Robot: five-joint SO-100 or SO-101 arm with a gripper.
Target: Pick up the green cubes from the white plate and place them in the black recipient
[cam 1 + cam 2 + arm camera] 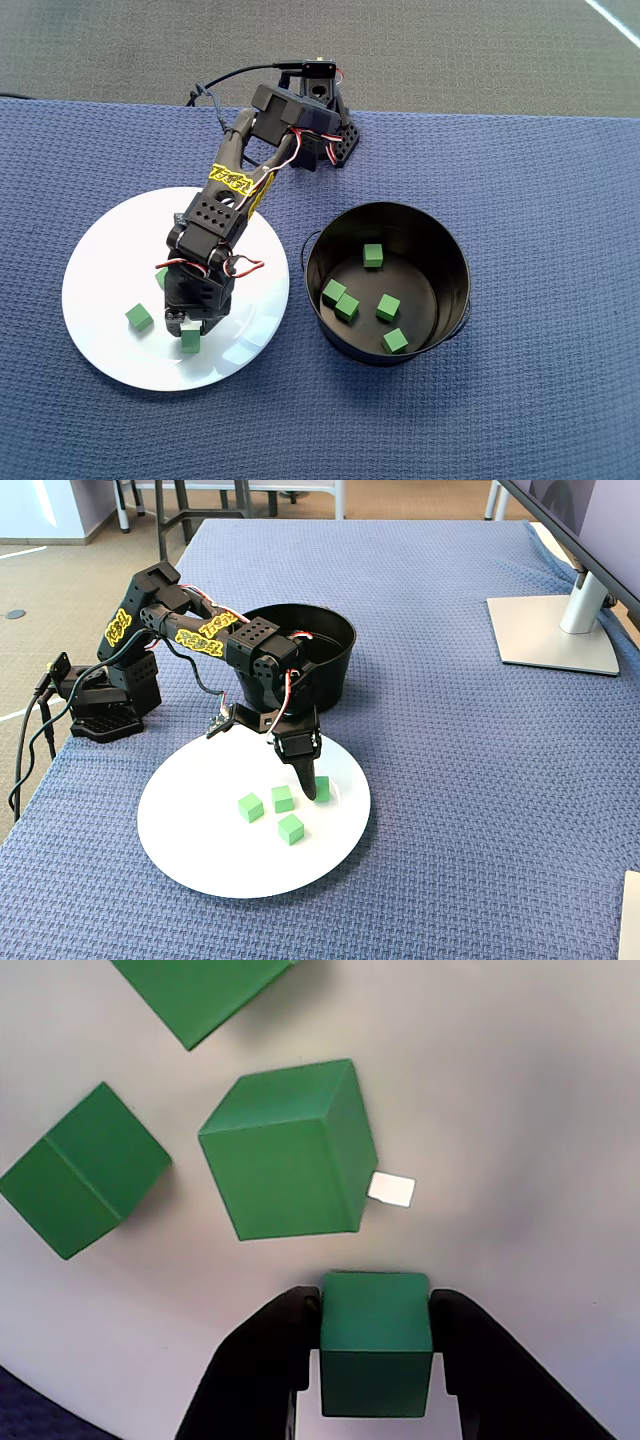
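My gripper [376,1305] is shut on one green cube [376,1360], its black fingers pressing the cube's two sides just over the white plate [520,1090]. Three more green cubes lie loose on the plate ahead of it [285,1150], [85,1170], [200,995]. From the side, the gripper [315,785] points down at the plate's [200,850] right part, with the held cube [322,788] beside three loose ones. From above, the arm covers part of the plate [100,290]. The black recipient [452,262] stands right of the plate and holds several green cubes [372,255].
A blue woven cloth [540,400] covers the table. The arm's base [100,705] stands at the table's left edge in the fixed view, with cables hanging off it. A monitor foot [555,630] stands at the far right. The recipient [335,675] sits right behind the plate.
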